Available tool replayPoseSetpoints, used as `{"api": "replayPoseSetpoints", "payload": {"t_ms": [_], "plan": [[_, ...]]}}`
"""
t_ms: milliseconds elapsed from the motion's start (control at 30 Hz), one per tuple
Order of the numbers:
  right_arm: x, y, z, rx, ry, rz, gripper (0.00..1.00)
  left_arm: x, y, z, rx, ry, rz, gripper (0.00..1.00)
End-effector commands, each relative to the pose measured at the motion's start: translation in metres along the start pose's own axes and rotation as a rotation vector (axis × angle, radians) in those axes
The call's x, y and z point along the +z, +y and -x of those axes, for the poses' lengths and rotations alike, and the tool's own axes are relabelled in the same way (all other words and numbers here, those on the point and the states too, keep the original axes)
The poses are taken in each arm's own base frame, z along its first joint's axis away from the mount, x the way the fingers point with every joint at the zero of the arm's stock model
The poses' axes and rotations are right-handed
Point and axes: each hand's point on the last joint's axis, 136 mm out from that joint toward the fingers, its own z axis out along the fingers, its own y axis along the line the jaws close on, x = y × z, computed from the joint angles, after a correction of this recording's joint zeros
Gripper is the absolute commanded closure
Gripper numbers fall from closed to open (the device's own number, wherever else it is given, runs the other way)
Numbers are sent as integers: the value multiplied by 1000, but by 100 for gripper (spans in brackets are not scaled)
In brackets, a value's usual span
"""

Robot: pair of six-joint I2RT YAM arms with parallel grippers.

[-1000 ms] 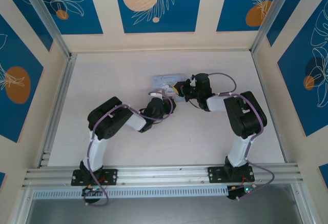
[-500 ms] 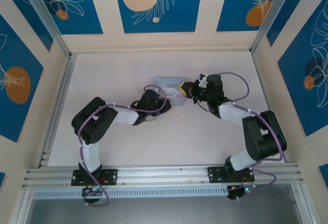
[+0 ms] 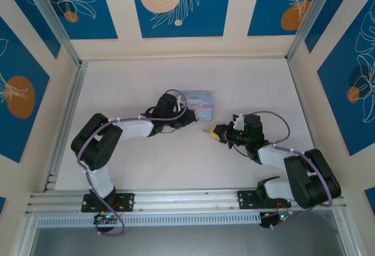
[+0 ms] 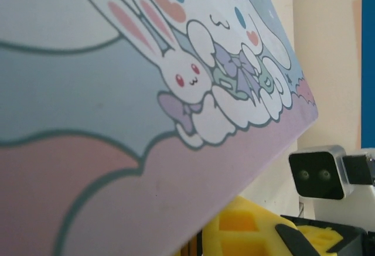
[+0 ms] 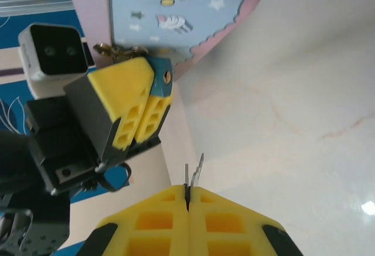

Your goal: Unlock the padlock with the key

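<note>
Pinching the key (image 5: 194,173), the right end effector (image 5: 187,191) is closed; the left end effector (image 5: 151,89) clamps the padlock (image 5: 163,72).

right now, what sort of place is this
Probably a robot test booth, not a home: a left arm and right arm bolted to a metal rail, boxed in by printed blue wall panels around a white table.

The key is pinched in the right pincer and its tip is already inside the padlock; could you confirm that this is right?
Not quite. The key is pinched in the right pincer, but its tip is not inside the padlock. The right wrist view shows the key well apart from the padlock, with bare table between them.
</note>
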Motion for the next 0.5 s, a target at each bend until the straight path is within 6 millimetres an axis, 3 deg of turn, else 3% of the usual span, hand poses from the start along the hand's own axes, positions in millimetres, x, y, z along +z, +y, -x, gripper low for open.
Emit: {"api": "replayPoseSetpoints", "payload": {"t_ms": [0, 467], "plan": [[-8, 15, 0, -32, -44, 72, 100, -7, -27, 8, -5, 9, -101, 100], [-15, 26, 0, -194, -98, 152, 100, -18, -46, 14, -32, -21, -175, 100]]}}
